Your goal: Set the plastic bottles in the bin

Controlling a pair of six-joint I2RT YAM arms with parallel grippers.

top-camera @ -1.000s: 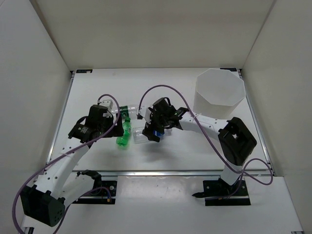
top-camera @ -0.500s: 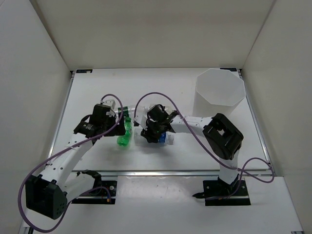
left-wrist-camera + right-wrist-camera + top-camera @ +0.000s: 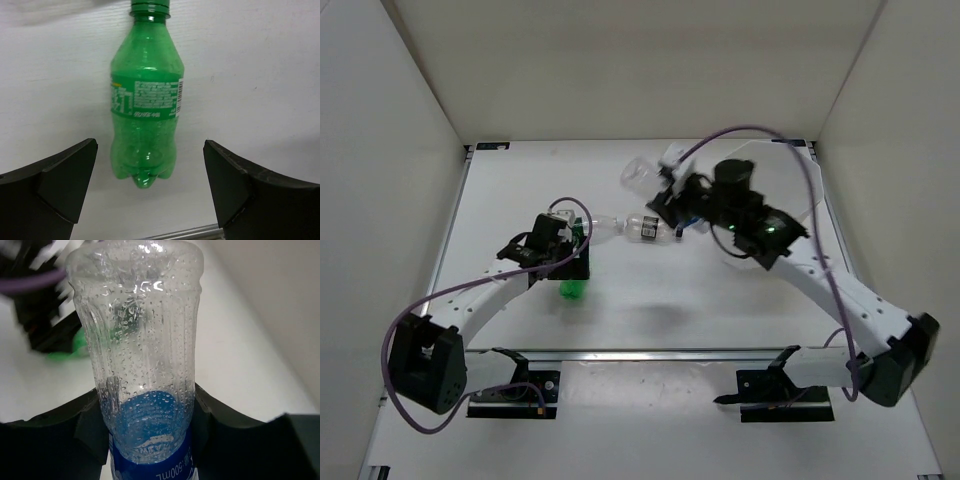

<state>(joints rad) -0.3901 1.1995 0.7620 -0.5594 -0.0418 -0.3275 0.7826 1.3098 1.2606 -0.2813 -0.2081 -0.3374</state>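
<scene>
Right gripper (image 3: pixel 150 415) clamped on the blue-label bottle (image 3: pixel 145 340), holding it above the table (image 3: pixel 720 300), base pointing away from the wrist. Left gripper (image 3: pixel 149 155) low, jaws spread wide and gripping nothing; the green bottle (image 3: pixel 146 100) lies on the table between them, untouched. Black-and-white-label bottle (image 3: pixel 642 228) lies on its side mid-table between the arms.

the all-green bottle (image 3: pixel 145 105) is translucent, glossy plastic, with a smooth printed label band. the clear bottle (image 3: pixel 142 365) is ribbed see-through plastic beaded with droplets, and its blue label is shiny. the table (image 3: pixel 250 75) is matt white and faintly scuffed. the left gripper (image 3: pixel 150 150) and right gripper (image 3: pixel 145 405) have matt black plastic fingers (image 3: pixel 60 185). the cable (image 3: pixel 760 130) is smooth purple.
</scene>
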